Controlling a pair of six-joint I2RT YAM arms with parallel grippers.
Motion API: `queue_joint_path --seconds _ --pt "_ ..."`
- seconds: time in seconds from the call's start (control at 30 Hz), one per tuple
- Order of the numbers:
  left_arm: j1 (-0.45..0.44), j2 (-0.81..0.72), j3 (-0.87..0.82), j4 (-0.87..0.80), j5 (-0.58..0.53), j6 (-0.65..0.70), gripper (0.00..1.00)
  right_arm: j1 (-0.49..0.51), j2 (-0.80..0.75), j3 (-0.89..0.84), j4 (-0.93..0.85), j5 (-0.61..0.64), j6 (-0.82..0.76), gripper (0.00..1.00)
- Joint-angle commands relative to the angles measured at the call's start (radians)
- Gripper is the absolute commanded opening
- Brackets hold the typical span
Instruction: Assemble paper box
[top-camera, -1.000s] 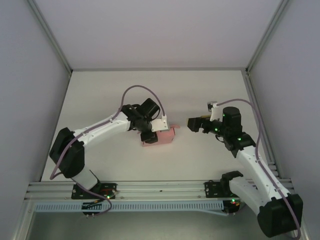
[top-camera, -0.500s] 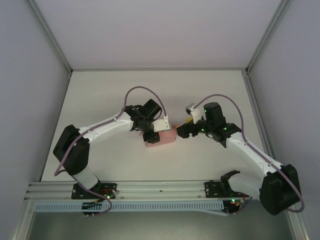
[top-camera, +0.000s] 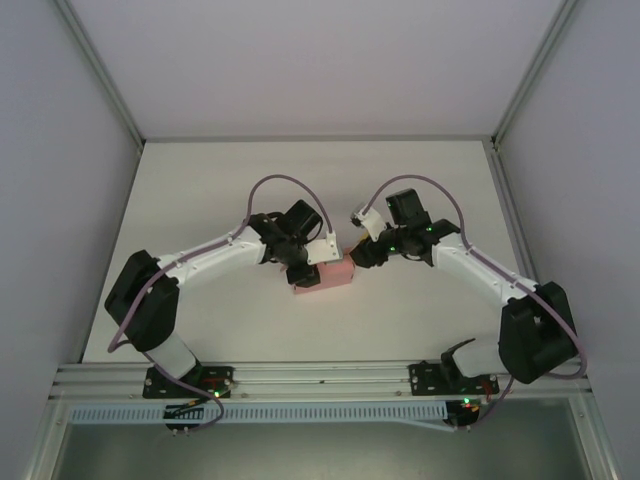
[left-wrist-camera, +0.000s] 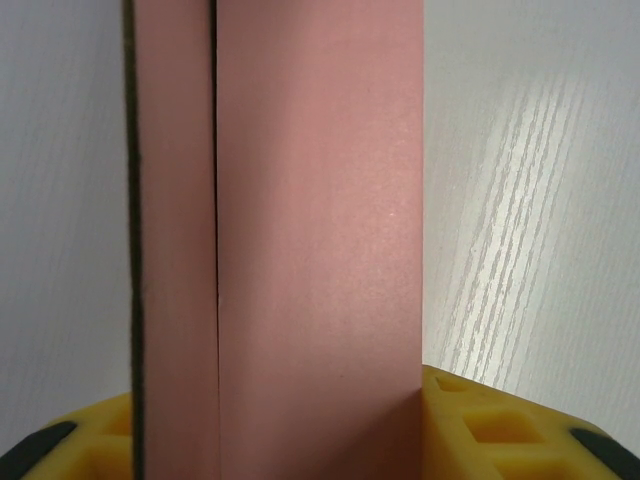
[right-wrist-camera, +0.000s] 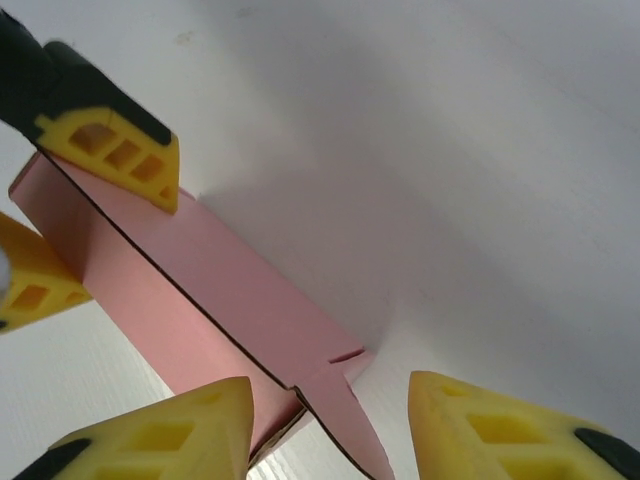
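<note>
The paper box (top-camera: 335, 277) is a small pale-pink folded box held above the white table. My left gripper (top-camera: 304, 273) is shut on its left part. In the left wrist view the pink box (left-wrist-camera: 320, 250) stands between the yellow fingers (left-wrist-camera: 500, 430), seam to the left. My right gripper (top-camera: 358, 260) is at the box's right end. In the right wrist view the box (right-wrist-camera: 230, 290) runs diagonally, and its end flap (right-wrist-camera: 345, 410) sticks out between my right gripper's (right-wrist-camera: 330, 430) open jaws. The right finger (right-wrist-camera: 480, 430) stands apart from the flap.
White table (top-camera: 230, 180) enclosed by pale walls, with an aluminium rail (top-camera: 320, 378) along the near edge. My left gripper's yellow fingers (right-wrist-camera: 120, 150) show at the box's far end in the right wrist view. Free room lies behind and beside the box.
My right arm moved a little left to the box's right end, and its jaws narrowed around the flap. The left gripper kept holding the box, nearly still.
</note>
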Motion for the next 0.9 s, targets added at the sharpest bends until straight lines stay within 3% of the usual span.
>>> queue_joint_path --seconds 0.0,0.17,0.37,0.6,0.87 --pt "0.005 -0.008 -0.021 -0.023 -0.003 -0.011 0.42 0.004 -0.002 -0.002 -0.021 -0.019 -0.002 0.36" --pt "0.005 -0.013 -0.02 -0.017 -0.016 -0.022 0.42 0.007 -0.021 -0.011 -0.029 -0.033 0.043 0.15" --pt "0.005 -0.03 -0.03 0.022 -0.024 -0.043 0.42 0.013 -0.026 -0.023 -0.019 -0.03 0.157 0.01" --pt "0.005 -0.011 -0.023 0.032 -0.053 -0.061 0.41 0.013 -0.03 -0.003 0.049 -0.084 0.537 0.0" --pt "0.005 -0.01 -0.029 0.033 -0.074 -0.05 0.41 0.021 -0.043 0.018 -0.005 -0.104 0.715 0.0"
